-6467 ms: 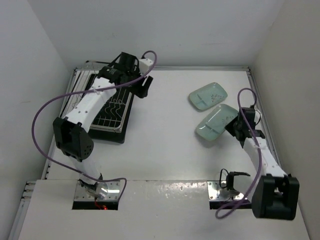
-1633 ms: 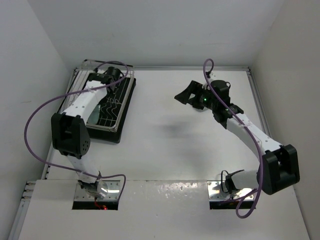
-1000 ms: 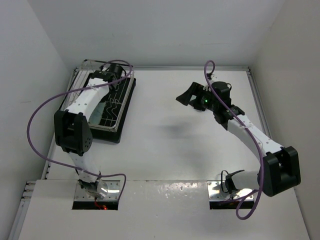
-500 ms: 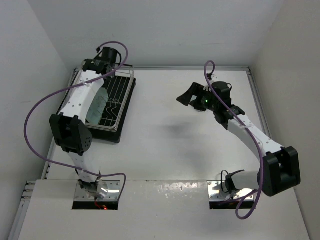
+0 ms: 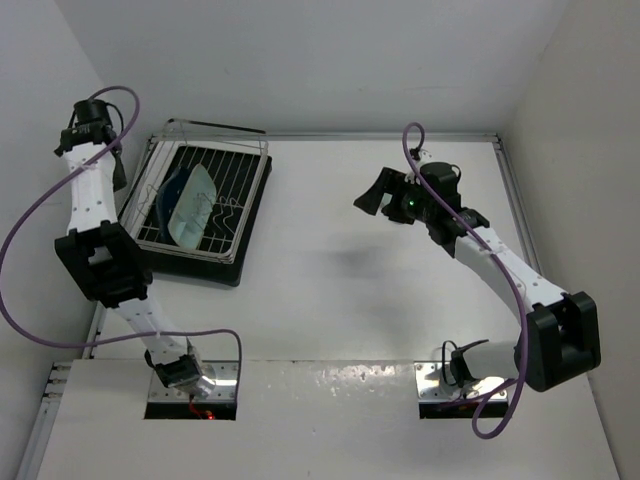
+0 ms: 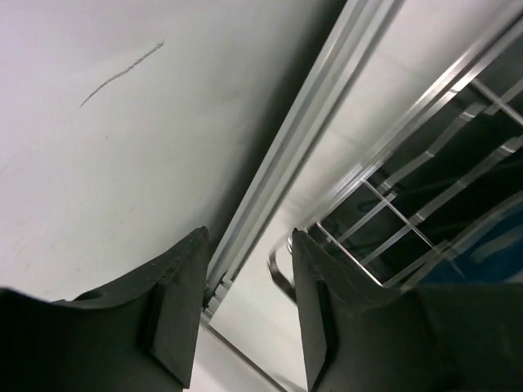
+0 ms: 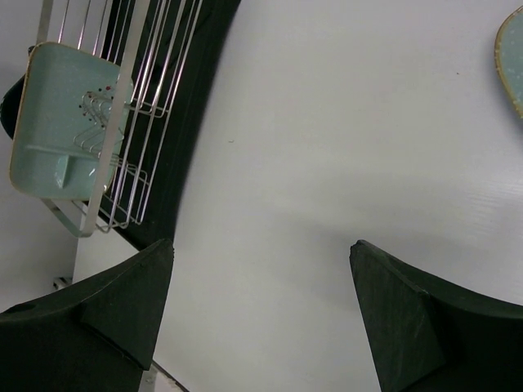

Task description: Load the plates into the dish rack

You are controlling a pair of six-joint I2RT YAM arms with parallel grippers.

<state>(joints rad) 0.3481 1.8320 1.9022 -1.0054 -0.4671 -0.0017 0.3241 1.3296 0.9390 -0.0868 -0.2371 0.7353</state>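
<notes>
One mint plate (image 7: 65, 122) stands in the dish rack (image 5: 240, 185), half hiding the dark blue plate (image 5: 163, 197). A second mint plate (image 7: 511, 57) is cropped; left gripper (image 6: 248, 237) and right gripper (image 7: 261, 245) gape empty.

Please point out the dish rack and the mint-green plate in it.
dish rack (image 5: 235, 175), top external view, bare wire floor.
mint-green plate (image 7: 57, 122), right wrist view, its face.
</notes>
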